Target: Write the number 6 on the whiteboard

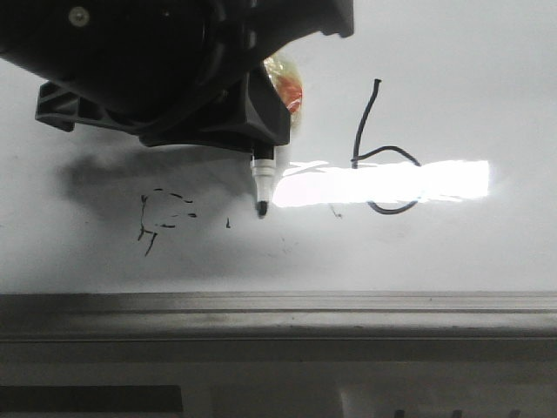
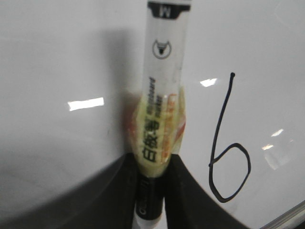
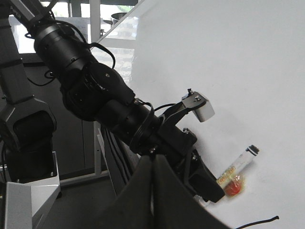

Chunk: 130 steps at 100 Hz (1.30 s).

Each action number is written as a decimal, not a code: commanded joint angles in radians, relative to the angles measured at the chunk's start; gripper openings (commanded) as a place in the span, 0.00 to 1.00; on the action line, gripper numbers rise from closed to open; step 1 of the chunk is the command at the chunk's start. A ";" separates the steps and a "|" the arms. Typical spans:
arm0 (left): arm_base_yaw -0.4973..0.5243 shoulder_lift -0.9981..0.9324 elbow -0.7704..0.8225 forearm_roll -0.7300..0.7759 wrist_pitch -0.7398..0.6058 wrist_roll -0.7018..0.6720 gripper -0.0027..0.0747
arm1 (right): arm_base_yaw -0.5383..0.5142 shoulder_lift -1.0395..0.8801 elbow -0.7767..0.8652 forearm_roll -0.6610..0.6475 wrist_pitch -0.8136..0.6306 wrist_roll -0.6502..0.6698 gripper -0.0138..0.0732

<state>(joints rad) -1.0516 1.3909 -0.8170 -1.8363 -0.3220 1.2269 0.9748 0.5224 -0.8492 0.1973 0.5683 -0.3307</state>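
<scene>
Closest to you in the front view, the grey ledge (image 1: 278, 315) is running along the near edge of the whiteboard (image 1: 487, 104). Just past it, your left gripper (image 1: 261, 148) is hanging over the board, and its two dark fingers (image 2: 190, 200) are clamping a whiteboard marker (image 2: 159, 119) between them. Yellowish tape (image 2: 155, 138) with a red patch is wrapping the marker's barrel where the fingers are gripping it. The marker's black tip (image 1: 262, 208) is pointing toward the ledge and sitting at the board surface, though you cannot tell from these views whether it is actually touching. Some faint broken scribbles (image 1: 157, 218) are lying to the left of the tip, with a tiny black speck (image 1: 228, 224) between them and the tip.

Farther along the board, to the right of the marker and well apart from its tip, the number 6 (image 1: 379, 157) is standing complete: a tall curved stem with a closed round loop at its base. A bright glare patch (image 1: 383, 183) is cutting across the loop. In the left wrist view you are seeing the same digit (image 2: 228, 152) beside the marker, near the board's edge.

In the right wrist view, your right gripper (image 3: 153, 191) is showing its two dark fingers (image 3: 171, 200) pressed together with nothing between them, held off the board while looking across at the left arm (image 3: 95, 95).
</scene>
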 commanded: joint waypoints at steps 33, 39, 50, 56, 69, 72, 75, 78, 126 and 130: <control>0.017 0.009 -0.015 -0.030 -0.147 0.000 0.01 | -0.008 0.006 -0.033 0.017 -0.063 0.000 0.09; 0.017 0.009 -0.015 -0.030 -0.151 0.000 0.01 | -0.008 0.006 -0.033 0.017 -0.063 0.000 0.09; 0.017 0.009 -0.015 -0.030 -0.153 0.002 0.01 | -0.008 0.006 -0.033 0.017 -0.063 0.000 0.09; 0.017 0.009 -0.015 -0.030 -0.154 0.002 0.02 | -0.008 0.006 -0.033 0.017 -0.063 0.000 0.09; 0.017 0.009 -0.015 -0.030 -0.156 0.002 0.14 | -0.008 0.006 -0.033 0.017 -0.063 0.000 0.09; 0.017 0.009 -0.015 -0.030 -0.156 0.002 0.18 | -0.008 0.006 -0.033 0.017 -0.063 0.000 0.09; 0.017 0.009 -0.015 -0.030 -0.156 0.002 0.24 | -0.008 0.006 -0.033 0.017 -0.063 0.000 0.09; 0.017 0.009 -0.015 -0.030 -0.156 0.002 0.28 | -0.008 0.006 -0.031 0.017 -0.063 0.000 0.09; 0.017 0.006 -0.021 0.007 -0.124 0.002 0.67 | -0.008 0.006 0.013 0.048 -0.091 0.000 0.09; 0.017 0.004 -0.026 0.020 -0.106 0.002 0.75 | -0.008 0.006 0.013 0.046 -0.091 0.000 0.09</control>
<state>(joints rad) -1.0535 1.3951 -0.8336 -1.8322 -0.3025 1.2269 0.9748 0.5224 -0.8122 0.2339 0.5637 -0.3270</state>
